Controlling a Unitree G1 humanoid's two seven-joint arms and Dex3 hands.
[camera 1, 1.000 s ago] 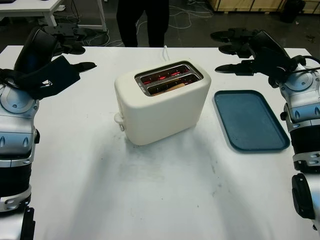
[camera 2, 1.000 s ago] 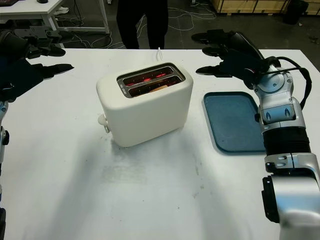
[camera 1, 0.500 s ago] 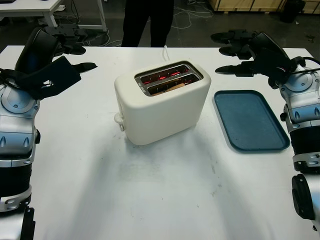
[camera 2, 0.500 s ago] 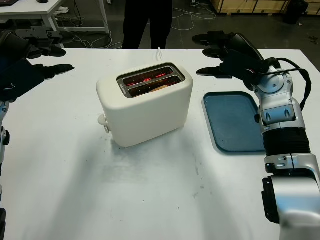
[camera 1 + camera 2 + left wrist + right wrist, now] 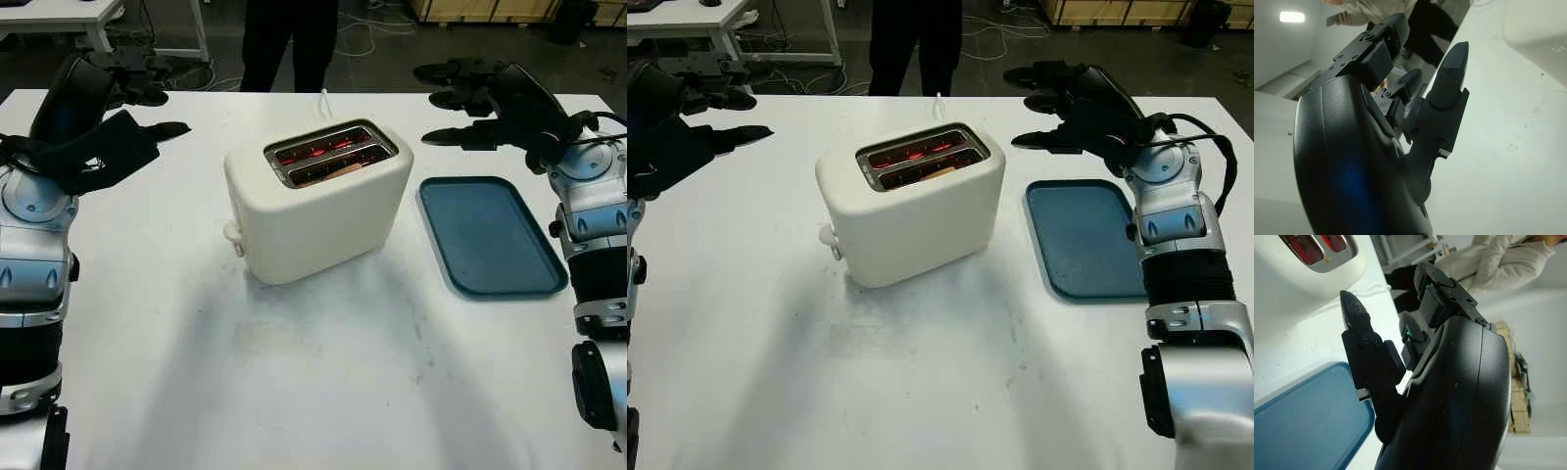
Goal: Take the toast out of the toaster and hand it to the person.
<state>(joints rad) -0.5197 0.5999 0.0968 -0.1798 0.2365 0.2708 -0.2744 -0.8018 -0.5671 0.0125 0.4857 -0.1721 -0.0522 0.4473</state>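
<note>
The toast (image 5: 338, 168) sits deep in the near slot of the toaster (image 5: 315, 199), so I see just a tan edge of it among the red glow; its shape is hidden. The person (image 5: 291, 39) beyond the table (image 5: 294, 372) is cut off by the top edge, legs alone showing. The blue tray (image 5: 1083, 240) disappears partly behind my right forearm.
</note>
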